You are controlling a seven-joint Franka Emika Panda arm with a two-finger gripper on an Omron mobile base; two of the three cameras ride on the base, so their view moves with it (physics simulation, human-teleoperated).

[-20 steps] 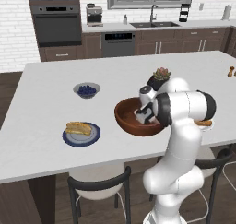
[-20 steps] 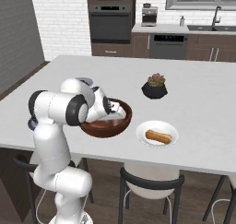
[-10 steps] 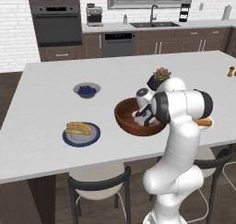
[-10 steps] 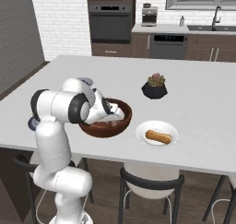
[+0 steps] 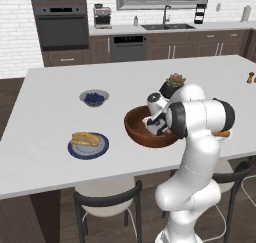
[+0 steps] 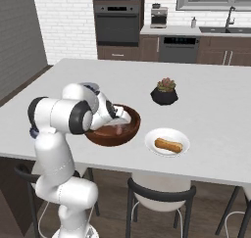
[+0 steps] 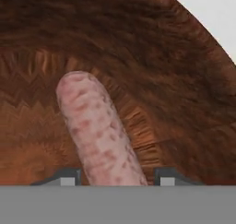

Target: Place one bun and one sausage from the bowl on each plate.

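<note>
The wooden bowl (image 5: pixel 133 131) (image 6: pixel 133 118) stands near the counter's front edge, and my gripper (image 5: pixel 154 126) (image 6: pixel 117 125) reaches down into it. In the hand view, a pinkish speckled sausage (image 7: pixel 92 126) lies on the bowl floor (image 7: pixel 161 57). It runs between my gripper's (image 7: pixel 117 179) two open fingertips (image 7: pixel 69 177), with a narrow gap on each side. One bun (image 5: pixel 85 138) lies on the dark blue plate (image 5: pixel 96 150) to the left. Another bun (image 6: pixel 168 145) lies on the white plate (image 6: pixel 166 133) to the right.
A small grey bowl of blueberries (image 5: pixel 94 98) sits behind the blue plate. A black pot with a succulent (image 5: pixel 174 82) (image 6: pixel 165 92) stands just behind the wooden bowl. Stools stand under the counter's front edge (image 6: pixel 157 193).
The hand has sunk a little deeper into the wooden bowl. Both plates and their buns have stayed put.
</note>
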